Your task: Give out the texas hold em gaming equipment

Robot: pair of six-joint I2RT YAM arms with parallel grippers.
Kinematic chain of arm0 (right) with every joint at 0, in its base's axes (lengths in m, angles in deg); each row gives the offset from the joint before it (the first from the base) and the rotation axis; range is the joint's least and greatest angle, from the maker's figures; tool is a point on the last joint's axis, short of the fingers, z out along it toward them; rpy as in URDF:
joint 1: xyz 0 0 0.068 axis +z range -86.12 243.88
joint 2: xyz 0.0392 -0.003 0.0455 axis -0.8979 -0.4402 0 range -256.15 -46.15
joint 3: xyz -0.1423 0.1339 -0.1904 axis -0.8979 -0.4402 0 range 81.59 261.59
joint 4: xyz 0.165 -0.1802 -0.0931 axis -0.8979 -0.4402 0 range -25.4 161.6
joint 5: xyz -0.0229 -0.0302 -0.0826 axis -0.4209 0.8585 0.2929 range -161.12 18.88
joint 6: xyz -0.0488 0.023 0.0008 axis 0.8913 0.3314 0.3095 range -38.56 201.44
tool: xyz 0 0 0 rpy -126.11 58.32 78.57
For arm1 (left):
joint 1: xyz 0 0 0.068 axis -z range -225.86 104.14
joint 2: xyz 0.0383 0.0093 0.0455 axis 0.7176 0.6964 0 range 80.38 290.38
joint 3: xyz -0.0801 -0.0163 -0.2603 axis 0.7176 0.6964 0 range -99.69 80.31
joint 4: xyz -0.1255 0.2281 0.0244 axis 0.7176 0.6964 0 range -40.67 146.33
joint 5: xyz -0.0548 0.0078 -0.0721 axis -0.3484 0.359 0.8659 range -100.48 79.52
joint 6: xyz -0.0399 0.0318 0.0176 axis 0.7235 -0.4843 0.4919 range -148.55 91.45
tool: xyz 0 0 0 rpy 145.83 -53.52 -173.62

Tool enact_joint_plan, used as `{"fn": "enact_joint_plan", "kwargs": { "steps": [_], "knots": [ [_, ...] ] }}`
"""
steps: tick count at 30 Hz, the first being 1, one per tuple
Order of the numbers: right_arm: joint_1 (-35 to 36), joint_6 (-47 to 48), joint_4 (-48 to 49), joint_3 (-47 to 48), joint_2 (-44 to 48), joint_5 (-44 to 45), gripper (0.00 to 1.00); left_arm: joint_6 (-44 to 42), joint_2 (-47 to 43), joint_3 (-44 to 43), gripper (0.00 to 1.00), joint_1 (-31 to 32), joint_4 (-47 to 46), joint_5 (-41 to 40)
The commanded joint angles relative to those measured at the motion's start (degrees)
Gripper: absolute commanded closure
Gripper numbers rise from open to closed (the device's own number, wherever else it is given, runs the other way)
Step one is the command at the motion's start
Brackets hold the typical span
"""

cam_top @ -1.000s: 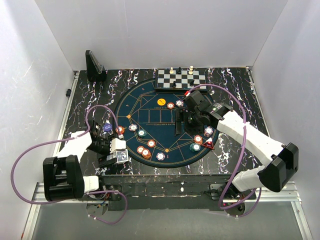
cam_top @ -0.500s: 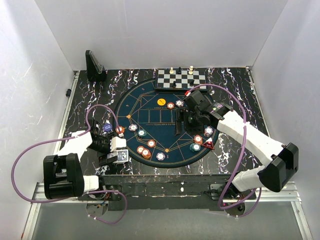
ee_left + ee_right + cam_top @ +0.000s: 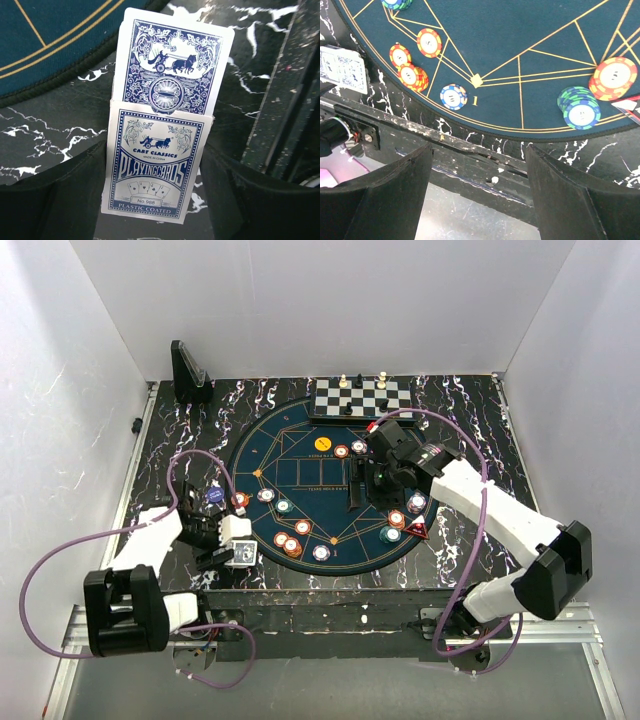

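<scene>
Top external view. Round dark-blue mat (image 3: pixel 300 455) with gold lines lay on the black marbled table (image 3: pixel 470 410); a chessboard (image 3: pixel 362 397) with a few pieces stood at its far edge. Poker chips were scattered over the mat: an orange pair (image 3: pixel 288 543) near the front left, a blue-white chip (image 3: pixel 321 553) just right of them, a teal stack (image 3: pixel 392 534) and an orange chip (image 3: pixel 397 518) at the right. A yellow disc (image 3: pixel 323 443) sat toward the far side; a red triangular marker (image 3: pixel 416 530) lay at the near right rim. Left gripper (image 3: pixel 235 548) sat low off the mat's near left edge, its grip hidden by its own white body. Right gripper (image 3: pixel 372 480) hung over the mat's right half, fingers too dark to read.

Left wrist view. The card box (image 3: pixel 152 165), blue-printed, stood between both dark fingers (image 3: pixel 55 200), the jaws wide open around it. A blue-backed card (image 3: pixel 172 65) stuck out beyond the box's far end, over the table beside the mat's rim. The box's lower end lay between the fingers.

Right wrist view. Both fingers (image 3: pixel 385 195) stood wide apart, nothing between them, above the table's near edge. The red marker was cut off at the right border; a white box at the left border was partly out of frame.
</scene>
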Motion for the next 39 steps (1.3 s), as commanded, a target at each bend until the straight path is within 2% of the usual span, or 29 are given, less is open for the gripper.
{"fn": "enact_joint_plan", "kwargs": {
  "steps": [1, 6, 11, 14, 17, 21, 25, 33, 39],
  "knots": [
    [-0.23, 0.57, 3.64, 2.22, -2.03, -5.63, 0.19, 1.97, -4.58, -6.03, 0.61, 0.16, 9.25, 5.87],
    [-0.23, -0.04, 6.37, 3.28, -4.5, -11.61, 0.19, 3.55, -4.23, -11.04, 0.84, 0.16, 16.64, 9.04],
    [-0.23, -1.27, 10.23, 4.86, -4.59, -19.07, 0.16, 8.73, -3.27, -16.48, 0.93, 0.16, 18.23, 12.99],
    [-0.23, -4.25, 17.85, 3.29, -3.71, -25.58, 0.13, 13.47, -0.99, -23.24, 0.99, 0.16, 17.88, 16.06],
    [-0.23, -6.9, 22.97, 3.71, -4.41, -29.19, 0.11, 18.74, 2.0, -30.01, 1.0, 0.42, 17.62, 18.53],
    [-0.58, -9.18, 26.75, 7.84, -7.3, -31.65, 0.1, 28.68, 2.18, -35.39, 1.0, 2.53, 12.17, 17.39],
    [-0.58, -12.43, 30.54, 11.97, -11.35, -34.38, 0.09, 32.02, 1.83, -38.47, 1.0, 6.57, 12.26, 16.95],
    [-0.49, -13.67, 30.81, 18.57, -18.03, -36.05, 0.08, 35.89, 3.67, -44.44, 1.0, 9.3, 14.19, 17.48],
    [0.12, -14.55, 32.91, 19.63, -19.88, -37.11, 0.08, 37.21, 4.38, -46.64, 1.0, 11.06, 14.02, 16.69]
  ]
}}
